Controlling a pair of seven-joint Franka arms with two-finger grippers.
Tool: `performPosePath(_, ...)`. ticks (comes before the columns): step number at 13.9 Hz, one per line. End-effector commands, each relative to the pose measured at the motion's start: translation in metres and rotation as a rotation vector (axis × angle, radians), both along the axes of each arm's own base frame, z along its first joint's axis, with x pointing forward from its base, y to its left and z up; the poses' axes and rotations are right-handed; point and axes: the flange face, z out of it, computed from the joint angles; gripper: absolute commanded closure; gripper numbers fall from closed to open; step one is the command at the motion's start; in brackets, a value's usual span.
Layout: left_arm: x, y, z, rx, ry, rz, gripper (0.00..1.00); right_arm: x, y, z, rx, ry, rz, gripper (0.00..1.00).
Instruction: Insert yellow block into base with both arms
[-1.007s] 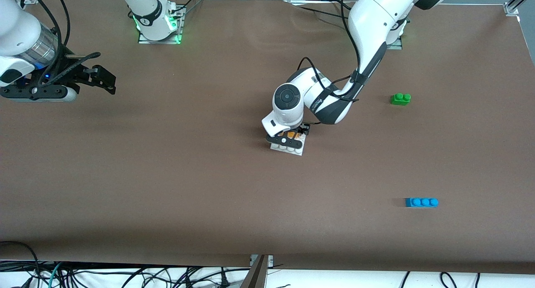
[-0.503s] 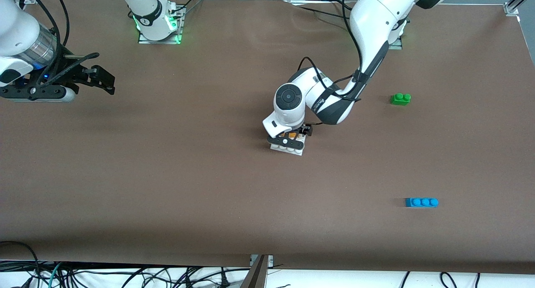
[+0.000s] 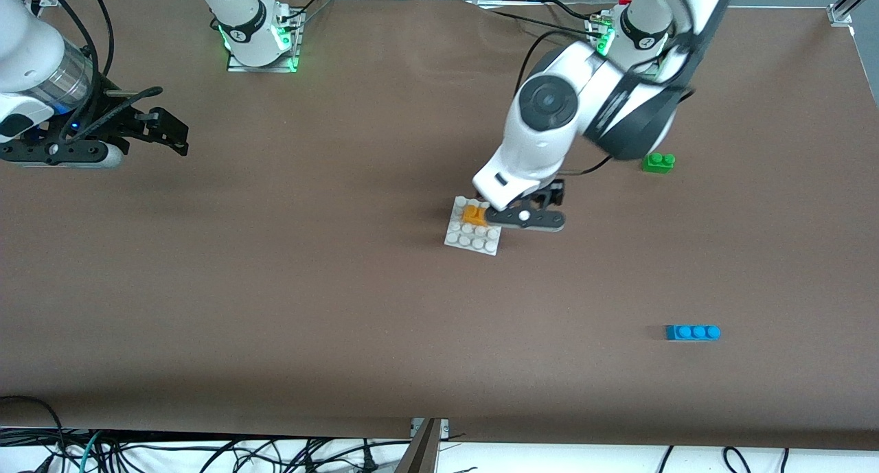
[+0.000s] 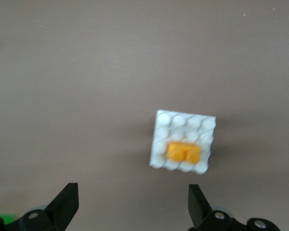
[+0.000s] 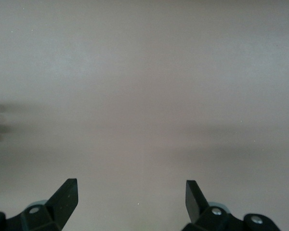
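Note:
The yellow block [image 3: 474,214] sits on the white base [image 3: 472,238] in the middle of the table, in the stud rows farther from the front camera. It also shows in the left wrist view [image 4: 183,152], on the base [image 4: 183,121]. My left gripper [image 3: 544,205] is open and empty, up in the air over the table just beside the base toward the left arm's end; in its wrist view [image 4: 131,204] the jaws stand wide apart. My right gripper [image 3: 165,128] is open and empty at the right arm's end, over bare table [image 5: 130,202]; that arm waits.
A green two-stud brick [image 3: 658,162] lies toward the left arm's end, farther from the front camera than the base. A blue three-stud brick [image 3: 693,332] lies nearer to the front camera at that same end. The arms' bases stand along the table's back edge.
My left gripper has let go of the yellow block and risen off the base, moving toward the left arm's end. The block stays on the base. The right arm has not moved.

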Motion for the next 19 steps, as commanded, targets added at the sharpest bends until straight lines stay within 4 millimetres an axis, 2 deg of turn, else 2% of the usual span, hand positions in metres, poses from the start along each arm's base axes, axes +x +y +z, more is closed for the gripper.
performPosePath(1,0.007,0.059,0.069,-0.04,0.064,0.004,0.0,0.003,-0.002,0.005,-0.003,-0.007,0.003,0.01)
performPosePath(3,0.01,0.104,0.096,-0.021,0.087,0.06,0.0,0.002,-0.001,0.005,0.0,-0.007,0.001,0.01)
performPosePath(4,0.003,0.127,0.126,-0.024,0.047,0.087,0.0,0.002,-0.001,0.005,0.002,-0.006,0.001,0.01)
performPosePath(5,-0.001,0.155,0.142,-0.02,0.027,0.131,0.0,0.002,0.0,0.005,0.002,-0.006,0.003,0.01)
performPosePath(7,-0.028,0.195,0.16,0.001,0.008,0.158,0.0,0.002,0.0,0.005,0.003,-0.006,0.001,0.01)
performPosePath(9,-0.04,0.241,0.173,0.005,-0.032,0.206,0.0,0.002,0.001,0.005,0.005,-0.006,0.004,0.01)
performPosePath(10,-0.044,0.265,0.18,-0.024,-0.034,0.168,0.0,0.002,0.002,0.005,0.005,-0.006,0.006,0.01)
performPosePath(11,-0.049,0.284,0.175,-0.035,-0.018,0.09,0.0,0.002,0.003,0.005,0.005,-0.006,0.007,0.01)
performPosePath(13,-0.041,0.314,0.161,-0.047,-0.015,0.039,0.0,0.002,0.003,0.005,0.005,-0.006,0.007,0.01)
performPosePath(16,-0.019,0.326,0.137,-0.045,-0.02,0.074,0.0,0.002,0.003,0.005,0.006,-0.004,0.007,0.01)
performPosePath(19,-0.021,0.332,0.129,-0.045,-0.019,0.085,0.0,0.001,0.003,0.004,0.006,-0.003,0.007,0.01)
